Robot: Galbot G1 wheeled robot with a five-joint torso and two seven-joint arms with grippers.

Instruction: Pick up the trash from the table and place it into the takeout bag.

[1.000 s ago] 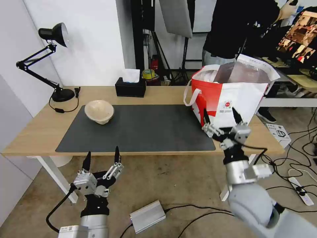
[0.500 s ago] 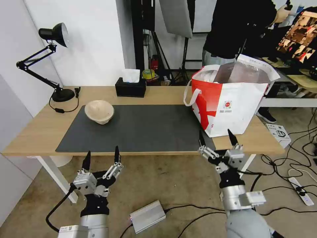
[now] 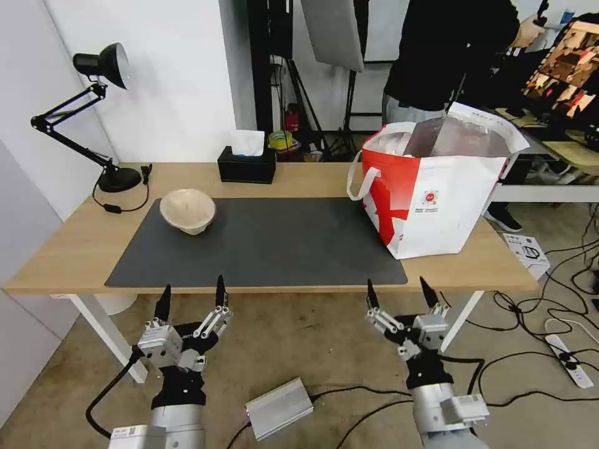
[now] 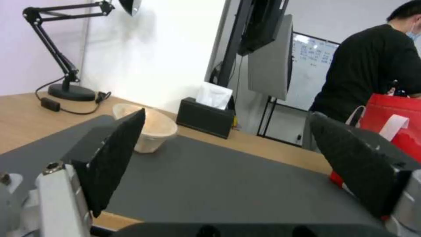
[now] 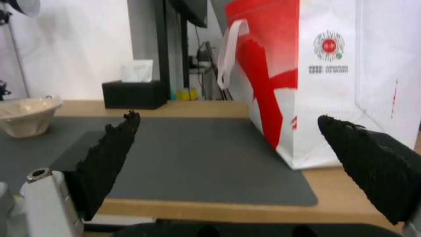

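A beige pulp bowl (image 3: 188, 211) (image 4: 151, 128) (image 5: 27, 115) rests upright at the dark mat's far left corner on the table (image 3: 299, 178). The white and red takeout bag (image 3: 437, 193) (image 5: 333, 82) stands open at the table's right end, its foil lining showing. My left gripper (image 3: 191, 295) (image 4: 228, 158) hovers open and empty in front of the table's front edge, on the left. Open and empty too, my right gripper (image 3: 399, 289) (image 5: 228, 154) hangs just in front of the front edge, nearer than the bag.
A black tissue box (image 3: 246, 163) sits at the table's back edge and a black desk lamp (image 3: 93, 118) at its left end. A silver power brick (image 3: 279, 408) and cables lie on the floor. A person in black stands behind the bag.
My right gripper has drawn back and down from in front of the bag to just in front of the table's front edge. The left arm, bowl and bag have not moved.
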